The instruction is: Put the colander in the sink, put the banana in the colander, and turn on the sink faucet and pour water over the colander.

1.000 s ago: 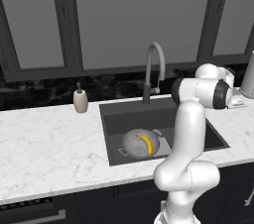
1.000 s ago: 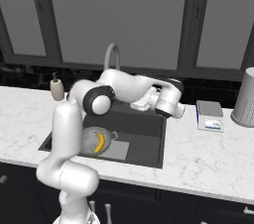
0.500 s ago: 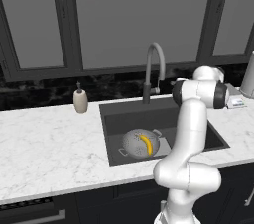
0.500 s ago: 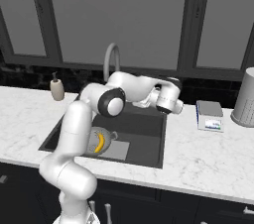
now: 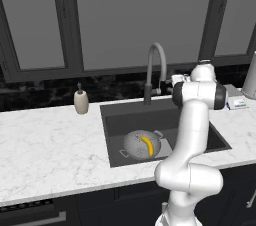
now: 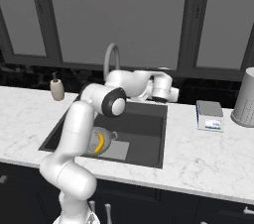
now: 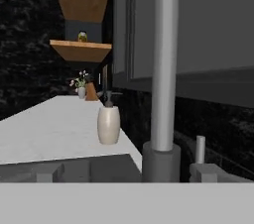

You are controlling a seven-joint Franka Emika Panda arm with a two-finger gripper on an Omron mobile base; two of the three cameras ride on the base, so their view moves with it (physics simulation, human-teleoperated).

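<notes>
- Silver-grey colander [image 5: 141,145] sits on the floor of the dark sink [image 5: 117,112], toward its left half, with the yellow banana [image 5: 147,146] lying inside it; neither has moved over the last second.
- In the right base view the same colander [image 6: 100,141] and banana [image 6: 99,142] lie partly behind the robot's upper arm, beside the lighter grey square on the sink [image 6: 149,134] bottom.
- The hand [image 6: 163,96] is up at the back right of the basin, just right of the sink faucet [image 5: 155,72]; a second ago it hung lower and further right, and it has since drawn in toward the faucet.
- Its fingers stand fully apart and hold nothing.
- From the hand view, the faucet's upright grey stem [image 7: 163,64] stands close in front, its dark base on the worktop [image 7: 59,129] behind the sink.
- A beige soap dispenser [image 5: 81,101] stands on the white marble worktop left of the sink, unmoved.
- A small kitchen scale [image 6: 209,115] rests right of the sink.
</notes>
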